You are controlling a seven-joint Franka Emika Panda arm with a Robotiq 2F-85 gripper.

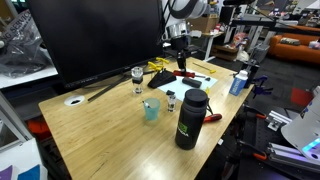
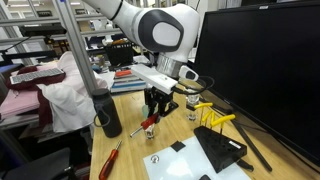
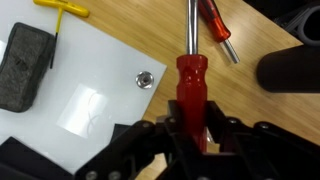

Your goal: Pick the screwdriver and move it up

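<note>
One screwdriver (image 3: 191, 80) between fingers (image 3: 170, 136); cup (image 1: 151, 109) apart

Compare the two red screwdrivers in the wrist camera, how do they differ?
The gripped screwdriver sits clamped in the gripper; the loose screwdriver lies free on the wooden table. The gripped screwdriver points straight up the wrist view; the loose screwdriver slants. Both have red handles and metal shafts.

You get bright, even overhead light, soft shadows; mild glare on the sheet (image 3: 85, 105); wrist view soft at bottom.
</note>
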